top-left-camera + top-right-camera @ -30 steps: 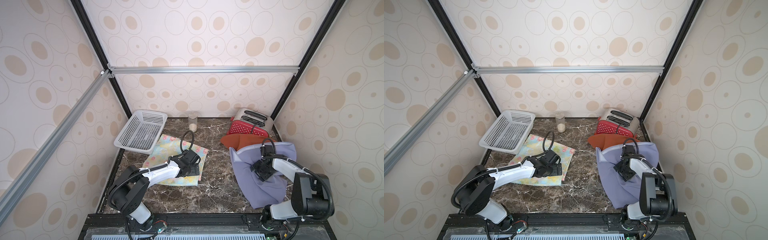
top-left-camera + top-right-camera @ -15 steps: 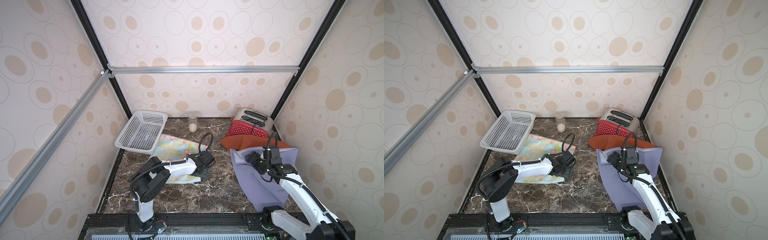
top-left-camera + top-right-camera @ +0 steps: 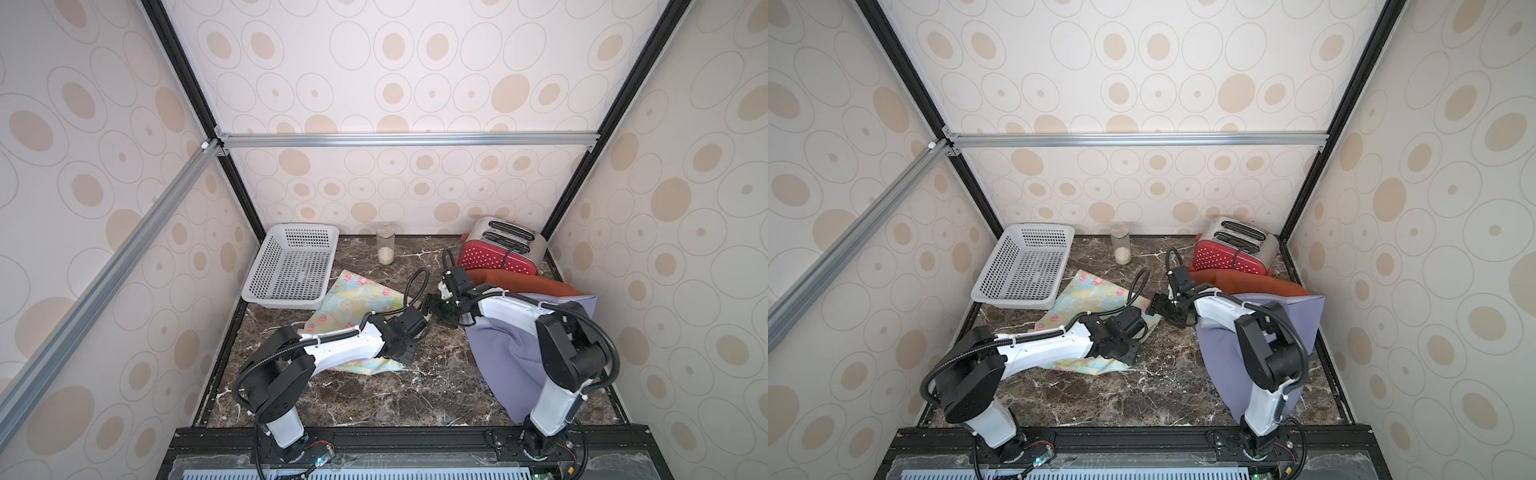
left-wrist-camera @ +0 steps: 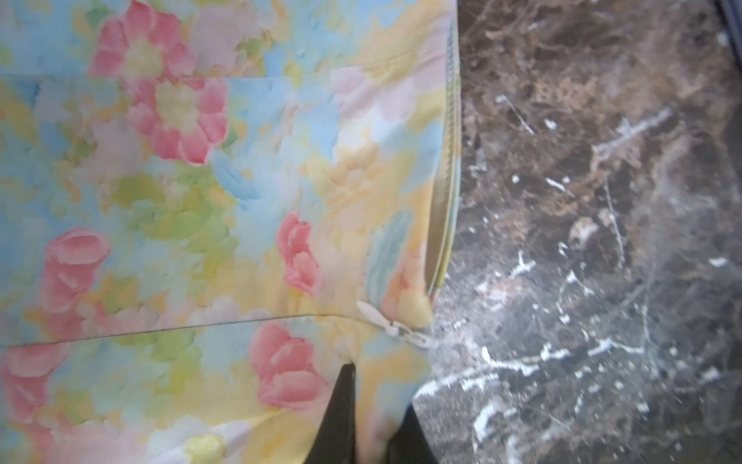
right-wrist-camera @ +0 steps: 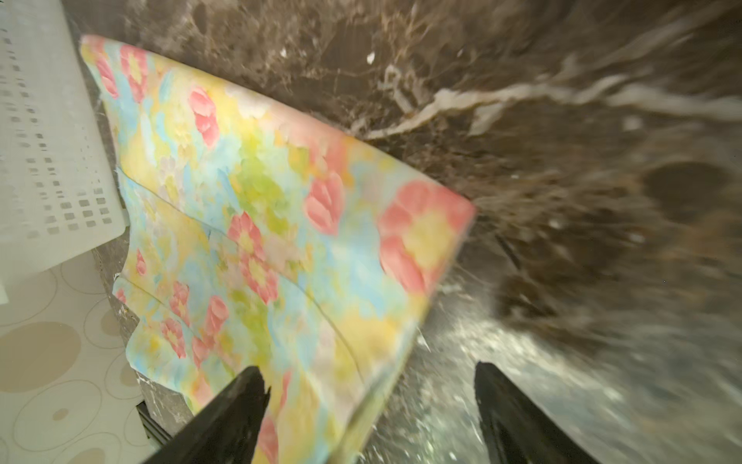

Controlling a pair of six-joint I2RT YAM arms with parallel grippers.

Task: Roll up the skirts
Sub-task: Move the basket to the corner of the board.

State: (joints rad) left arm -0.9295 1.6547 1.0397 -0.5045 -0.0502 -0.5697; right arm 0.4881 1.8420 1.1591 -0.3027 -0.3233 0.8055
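Observation:
The floral skirt (image 3: 353, 299) lies flat left of centre on the marble, with a zipper at its edge (image 4: 395, 331). My left gripper (image 3: 405, 358) (image 4: 375, 418) is shut on the near right edge of this skirt, and cloth is bunched between its black fingers. My right gripper (image 3: 432, 309) (image 5: 369, 375) is open at the skirt's far right corner, one finger over the print and one over bare marble. The lavender skirt (image 3: 511, 365) sprawls at the right under the right arm. The rust-orange skirt (image 3: 532, 284) lies behind it, against the toaster.
A white perforated basket (image 3: 291, 266) sits at the back left, touching the floral skirt's far corner. A glass jar (image 3: 385, 249) stands at the back wall, and a red toaster (image 3: 498, 249) is in the back right corner. Patterned walls close in on three sides.
My left gripper has shut on the floral skirt's edge. The right arm has swung left off the lavender skirt to the floral skirt's corner, its jaws opening wider.

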